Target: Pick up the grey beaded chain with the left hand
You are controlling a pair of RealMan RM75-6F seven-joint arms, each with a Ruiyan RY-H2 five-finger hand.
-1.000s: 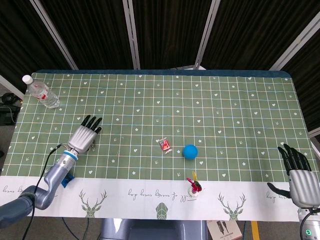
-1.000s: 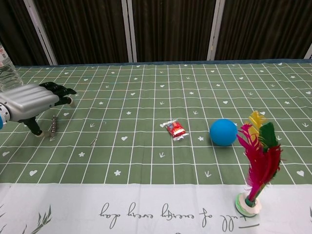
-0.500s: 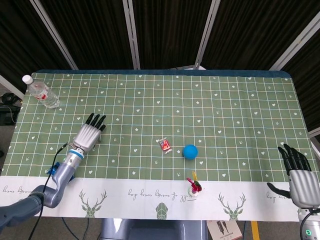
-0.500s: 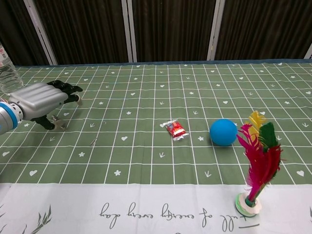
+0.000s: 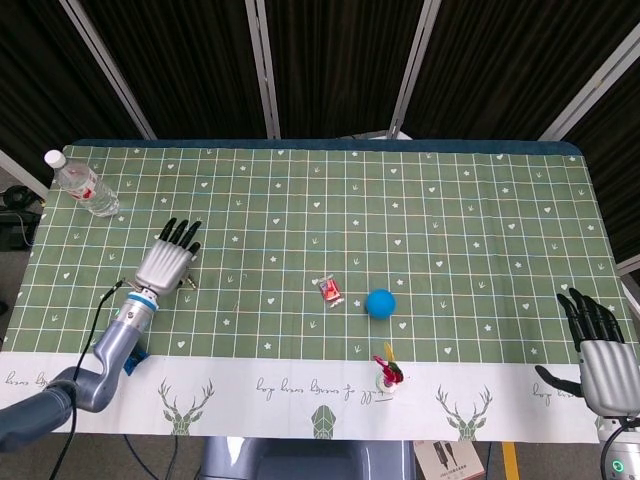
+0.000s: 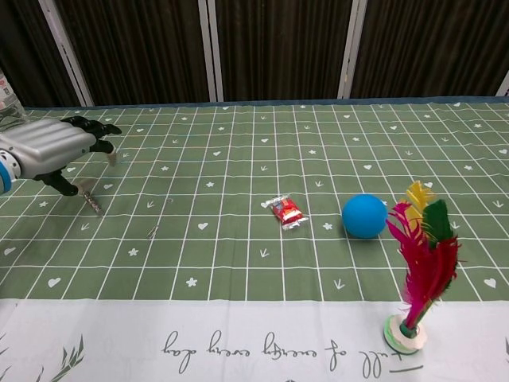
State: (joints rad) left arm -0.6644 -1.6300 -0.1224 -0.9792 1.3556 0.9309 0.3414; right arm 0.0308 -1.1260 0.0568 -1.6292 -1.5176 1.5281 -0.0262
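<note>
Holding your left hand (image 6: 49,151) palm-down at the table's left side, you have its dark fingers reaching forward and the thumb tucked beneath, and in the chest view the grey beaded chain (image 6: 91,197) lies by that thumb as a short slanted strand on the cloth; it is not pinched there, as the thumb and fingers stand wide apart. In the head view the chain shows only as a faint sliver beside the hand (image 5: 166,266). The low, flat posture suits a thin, limp item that offers no body to wrap. The chain is a fine string of metallic beads, flexible and likely to slip if pinched loosely. The tablecloth (image 5: 420,215) is a soft green grid print with a white border, giving little snagging. Your right hand (image 5: 598,357) hovers at the near right edge, fingers spread, holding nothing. Well apart stand a clear plastic bottle (image 5: 82,183), a crinkled red wrapper (image 6: 286,212), a smooth blue ball (image 6: 365,216) and a feathered shuttlecock (image 6: 417,270).
</note>
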